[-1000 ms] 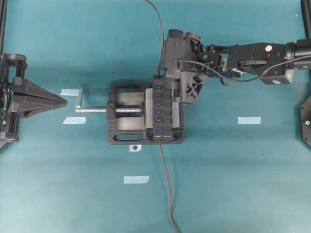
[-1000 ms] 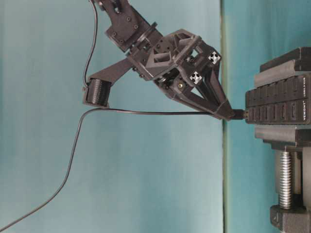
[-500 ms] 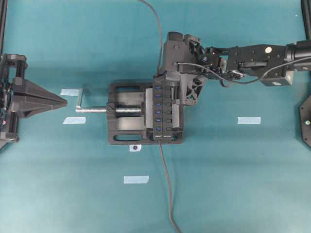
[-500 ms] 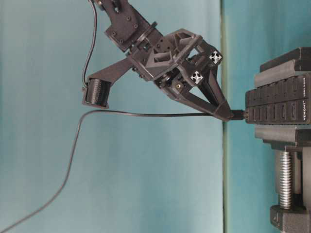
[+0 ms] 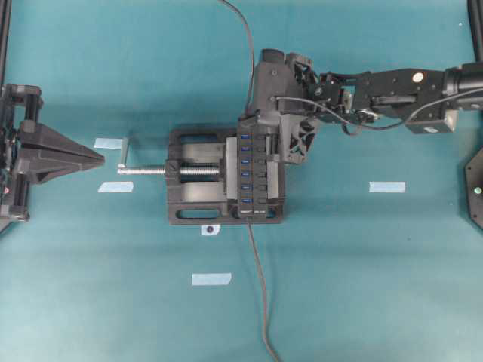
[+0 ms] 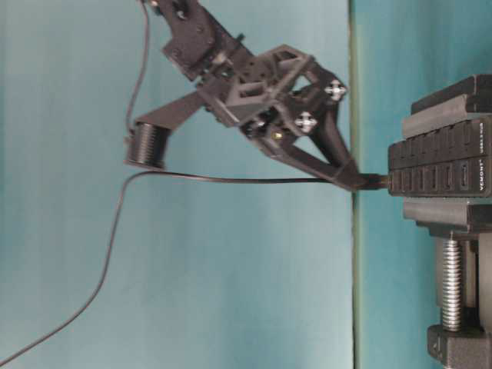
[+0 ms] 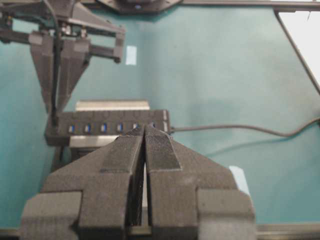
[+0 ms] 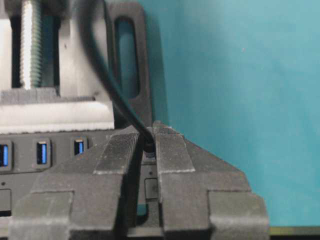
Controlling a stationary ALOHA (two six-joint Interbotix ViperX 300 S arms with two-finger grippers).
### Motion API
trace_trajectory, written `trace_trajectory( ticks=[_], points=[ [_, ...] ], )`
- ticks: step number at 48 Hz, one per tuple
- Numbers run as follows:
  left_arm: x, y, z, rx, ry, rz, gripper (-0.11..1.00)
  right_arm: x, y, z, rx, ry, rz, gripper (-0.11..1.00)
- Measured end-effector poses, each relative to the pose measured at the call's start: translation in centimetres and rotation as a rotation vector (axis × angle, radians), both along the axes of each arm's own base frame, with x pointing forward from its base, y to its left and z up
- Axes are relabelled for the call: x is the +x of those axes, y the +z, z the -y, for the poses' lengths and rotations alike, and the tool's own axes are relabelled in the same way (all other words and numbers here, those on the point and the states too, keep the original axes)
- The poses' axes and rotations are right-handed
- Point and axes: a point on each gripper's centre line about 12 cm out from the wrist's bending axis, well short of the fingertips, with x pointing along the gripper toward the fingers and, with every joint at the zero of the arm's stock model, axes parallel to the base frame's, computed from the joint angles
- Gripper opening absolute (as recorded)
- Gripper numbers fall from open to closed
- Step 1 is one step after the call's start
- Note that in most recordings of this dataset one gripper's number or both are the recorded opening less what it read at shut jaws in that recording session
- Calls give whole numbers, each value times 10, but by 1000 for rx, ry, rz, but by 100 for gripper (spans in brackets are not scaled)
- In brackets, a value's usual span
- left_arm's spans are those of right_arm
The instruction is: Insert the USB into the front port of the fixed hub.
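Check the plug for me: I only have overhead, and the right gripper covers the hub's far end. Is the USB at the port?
Observer: Table-level shows the USB level, tip at the hub's end face. I can't tell how deep it is.
Operator: Grip okay?
Observer: Right wrist view shows the right gripper shut on the USB, with the cable rising out between the fingers.
Operator: Left gripper?
Observer: Left wrist view shows the left gripper shut, pads together, nothing held.
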Motion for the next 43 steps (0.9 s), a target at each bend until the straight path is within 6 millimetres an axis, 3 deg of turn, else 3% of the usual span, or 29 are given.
trace_trajectory(
  ticks=[13,34,43],
  points=[
    [0,1,0,-2,0,3,0,-6,19,-6,0,9,3,4],
    [0,2,0,-2,0,9,0,-11,53,-32,56,17,79,4],
    [0,2,0,-2,0,9,0,-10,54,-42,72,31,83,4]
  ],
)
